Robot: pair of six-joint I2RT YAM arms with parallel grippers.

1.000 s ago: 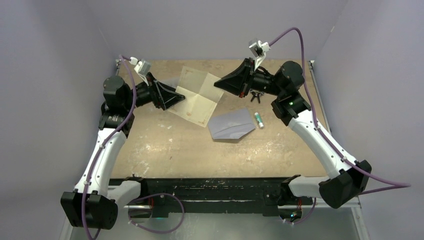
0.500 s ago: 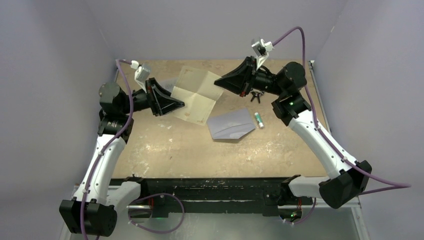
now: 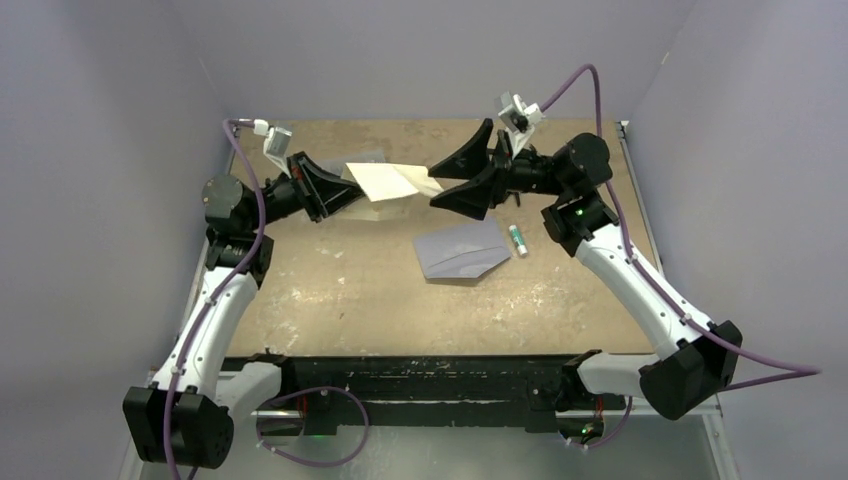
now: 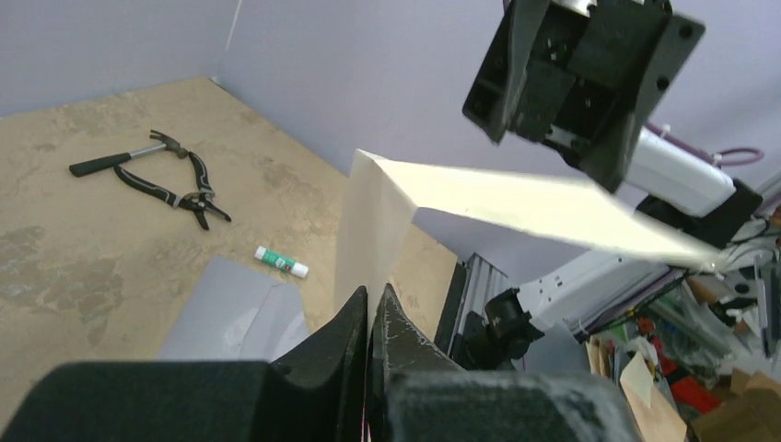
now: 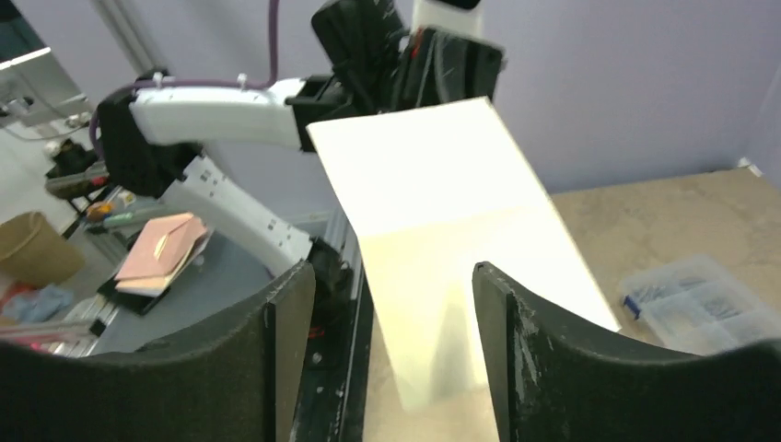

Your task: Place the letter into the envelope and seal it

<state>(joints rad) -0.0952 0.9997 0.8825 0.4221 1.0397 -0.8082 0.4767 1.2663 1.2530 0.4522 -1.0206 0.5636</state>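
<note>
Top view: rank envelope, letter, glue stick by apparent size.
1. envelope and letter: too close to rank, since the letter is held up off the table and bent, so it shows foreshortened.
2. glue stick: clearly smallest.

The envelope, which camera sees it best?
The top external view: the whole envelope shows there, lying flat. The left wrist view catches only part of it; the right wrist view misses it.

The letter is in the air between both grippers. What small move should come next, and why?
Probably draw the right gripper back, clear of the letter. Its jaws stand open around one edge, while the left gripper, shut on the opposite edge, holds the sheet up. That gripper could then carry it to the envelope.
</note>
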